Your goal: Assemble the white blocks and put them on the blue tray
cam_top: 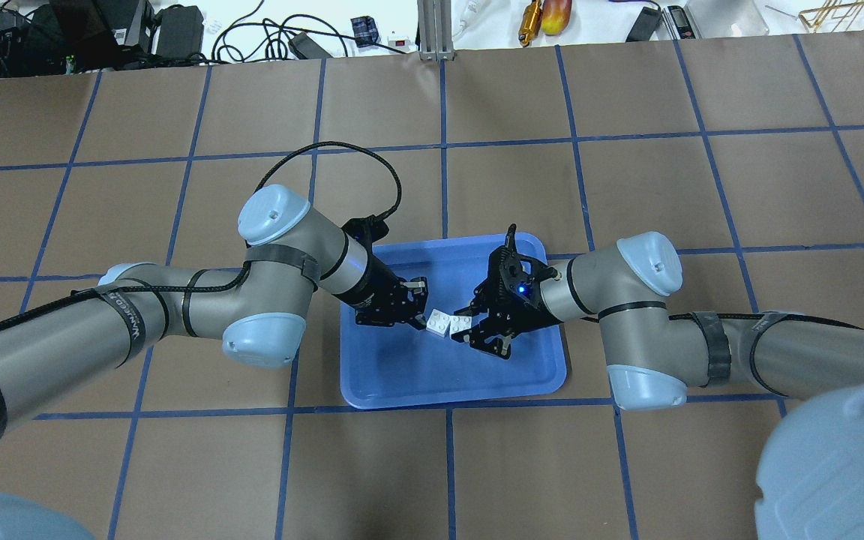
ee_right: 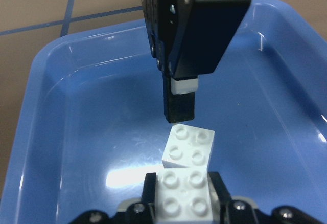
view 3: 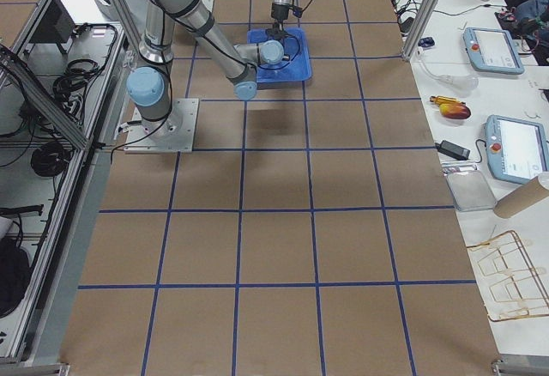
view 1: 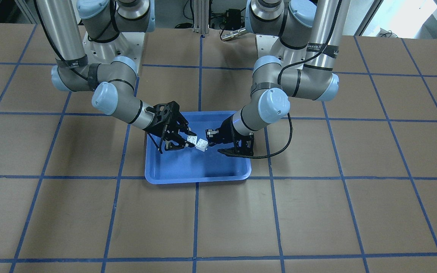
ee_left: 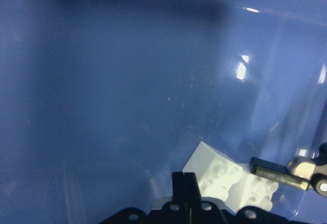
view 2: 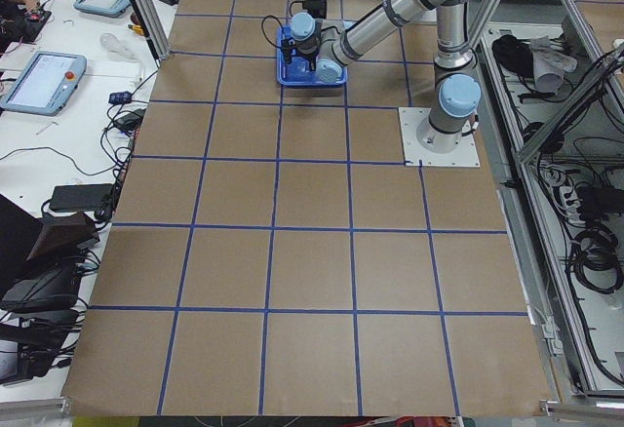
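The 2 white blocks (ee_right: 187, 147) look light, hard and slippery. My right gripper (ee_right: 185, 196) pinches 1 by its flat sides, bottom middle; my left gripper (ee_right: 180, 110) is clenched, empty.

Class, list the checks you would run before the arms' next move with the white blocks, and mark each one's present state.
1. Right gripper clamps the near white block: ok.
2. Left gripper grips the far white block: not ok; it is shut, with its tip beside the block.
3. Blocks touch: ok.
4. Blocks squarely joined: cannot tell; the far one looks skewed.
5. Both blocks over the blue tray: ok.
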Robot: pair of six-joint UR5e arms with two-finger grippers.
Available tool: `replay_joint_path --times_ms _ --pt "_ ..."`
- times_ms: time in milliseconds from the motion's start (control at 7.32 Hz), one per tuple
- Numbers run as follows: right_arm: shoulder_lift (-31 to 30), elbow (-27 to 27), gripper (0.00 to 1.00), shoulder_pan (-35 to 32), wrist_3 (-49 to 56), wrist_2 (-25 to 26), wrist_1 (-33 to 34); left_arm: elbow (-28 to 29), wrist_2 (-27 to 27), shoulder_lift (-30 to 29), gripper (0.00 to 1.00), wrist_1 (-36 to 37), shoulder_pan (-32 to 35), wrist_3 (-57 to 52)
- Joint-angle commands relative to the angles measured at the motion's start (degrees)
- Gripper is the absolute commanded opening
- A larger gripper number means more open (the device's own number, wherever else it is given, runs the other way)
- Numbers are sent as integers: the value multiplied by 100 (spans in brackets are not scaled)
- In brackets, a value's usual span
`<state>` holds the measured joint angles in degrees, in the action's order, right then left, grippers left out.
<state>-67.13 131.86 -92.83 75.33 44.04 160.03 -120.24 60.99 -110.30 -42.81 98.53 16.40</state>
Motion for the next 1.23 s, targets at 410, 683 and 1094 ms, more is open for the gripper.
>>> replay_joint_path --times_ms 410,683,1094 --pt "42 6 53 -6 -44 9 20 0 0 0 0 10 0 3" --pt "165 -2 92 -7 -53 -9 28 0 0 0 0 10 0 -5" --pt "104 -2 100 11 -402 44 255 0 0 0 0 10 0 -5"
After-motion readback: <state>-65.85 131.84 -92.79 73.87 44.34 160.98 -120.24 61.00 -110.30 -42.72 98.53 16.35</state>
